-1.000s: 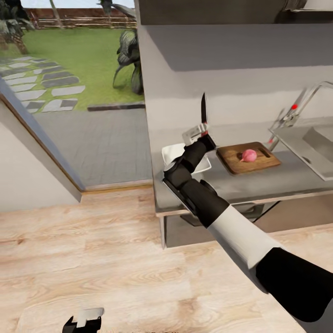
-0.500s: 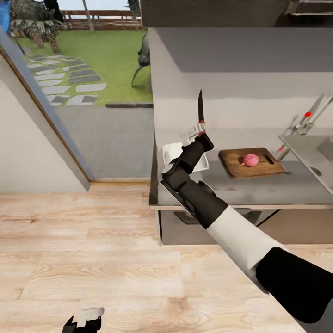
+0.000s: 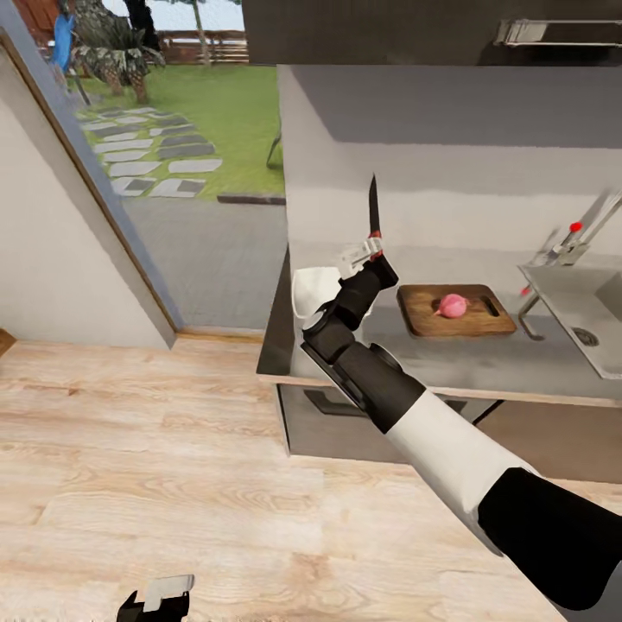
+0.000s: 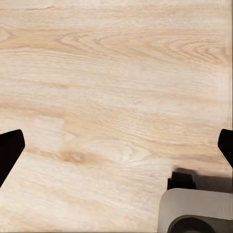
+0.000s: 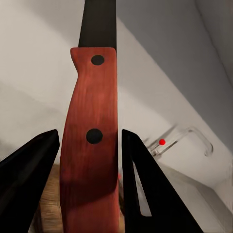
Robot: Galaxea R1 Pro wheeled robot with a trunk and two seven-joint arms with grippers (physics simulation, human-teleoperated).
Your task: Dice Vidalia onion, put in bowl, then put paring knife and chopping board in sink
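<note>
Here, grey table (image 3: 484,367) carries sink (image 3: 570,311) at its far right, chopping board (image 3: 455,311) mid, white bowl (image 3: 313,289) at its left end. Vidalia onion (image 3: 451,305) sits on board. Right hand (image 3: 367,252) clamps paring knife (image 3: 374,207), blade upright. Left hand (image 3: 155,599) low over wood floor (image 4: 116,97), fingers wide apart, empty.

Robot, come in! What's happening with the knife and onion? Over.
Right gripper shut on paring knife, blade up. Left gripper open, low. Vidalia onion whole on chopping board.
</note>
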